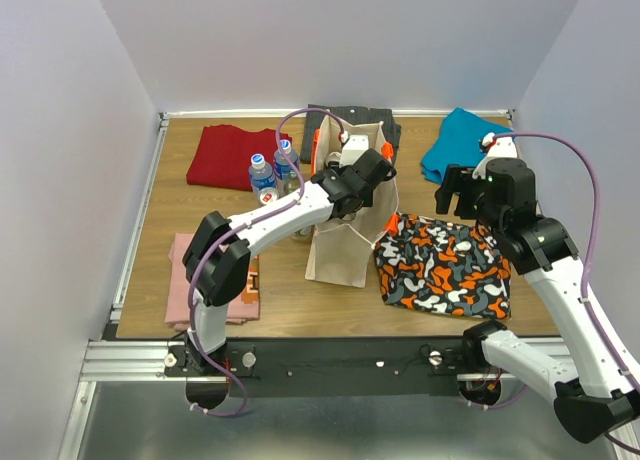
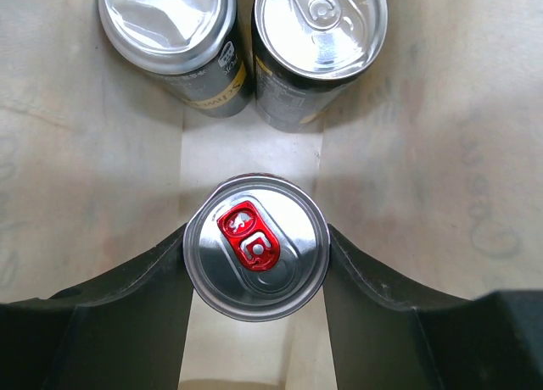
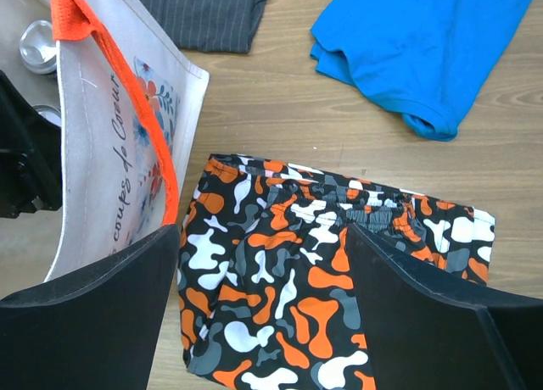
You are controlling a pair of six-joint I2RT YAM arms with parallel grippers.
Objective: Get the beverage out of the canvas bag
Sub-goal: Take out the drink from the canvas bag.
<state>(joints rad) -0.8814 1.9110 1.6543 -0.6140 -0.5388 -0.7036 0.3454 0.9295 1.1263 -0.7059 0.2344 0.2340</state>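
Beige canvas bag (image 1: 335, 255) stands mid-table with three cans inside. The left gripper (image 2: 256, 259), down in the bag, is clamped on the red-tabbed can (image 2: 254, 284). A second can (image 2: 167, 21) stands at its 11 o'clock and a third can (image 2: 321, 21) at 1 o'clock. Two water bottles (image 1: 262, 175) (image 1: 285, 160) stand at the bag's 10 o'clock. The right gripper (image 3: 261, 237) hangs wide apart and empty at the bag's 3 o'clock, over the camouflage garment (image 3: 297, 305), one of five folded garments.
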